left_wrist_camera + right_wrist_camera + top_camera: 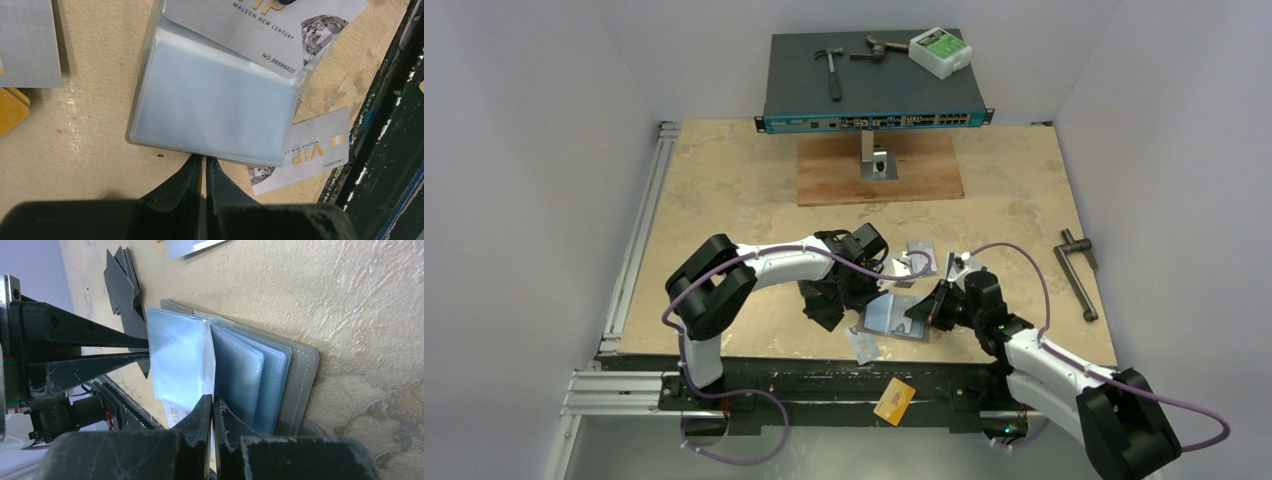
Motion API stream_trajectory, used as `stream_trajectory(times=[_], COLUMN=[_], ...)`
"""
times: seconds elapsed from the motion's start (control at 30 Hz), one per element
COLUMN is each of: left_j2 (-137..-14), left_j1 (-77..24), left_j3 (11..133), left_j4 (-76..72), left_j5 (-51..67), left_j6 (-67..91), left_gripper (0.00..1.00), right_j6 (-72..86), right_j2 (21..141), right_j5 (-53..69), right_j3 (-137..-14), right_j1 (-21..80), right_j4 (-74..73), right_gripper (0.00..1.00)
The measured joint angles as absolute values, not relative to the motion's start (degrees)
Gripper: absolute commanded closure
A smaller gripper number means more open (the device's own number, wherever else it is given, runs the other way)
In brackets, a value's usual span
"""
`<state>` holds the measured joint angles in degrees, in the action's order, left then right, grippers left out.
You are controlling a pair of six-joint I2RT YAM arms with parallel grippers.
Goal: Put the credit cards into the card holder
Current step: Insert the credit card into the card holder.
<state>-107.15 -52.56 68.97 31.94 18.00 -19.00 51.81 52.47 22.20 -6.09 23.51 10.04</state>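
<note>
Silver card (260, 35) reads "MALSON NEW CENTURY", "NO 88888820".

Glossy clear-plastic sleeves of the card holder (210, 107) – rough matt table (75, 140) – satin-silver credit cards (310, 150)

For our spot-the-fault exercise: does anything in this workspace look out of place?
Yes. One orange-yellow rectangular card lies askew off the beige tabletop, on the black frame at the near edge, apart from the open grey card holder.
</note>
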Motion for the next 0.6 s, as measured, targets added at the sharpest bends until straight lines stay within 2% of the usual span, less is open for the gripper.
stream_trajectory(times=[0.6], left_j2=[-107.2], left_j1=[-52.6], left_j3=[69.0], left_j4=[32.0], left_j5=[17.5], left_j6=[-19.0], left_gripper=[0.95], right_j6=[51.3], right_j2=[57.4], right_j5=[25.5], right_j3=[-6.1], right_j1=[23.3], right_j4=[14.5], right_gripper=[1.0])
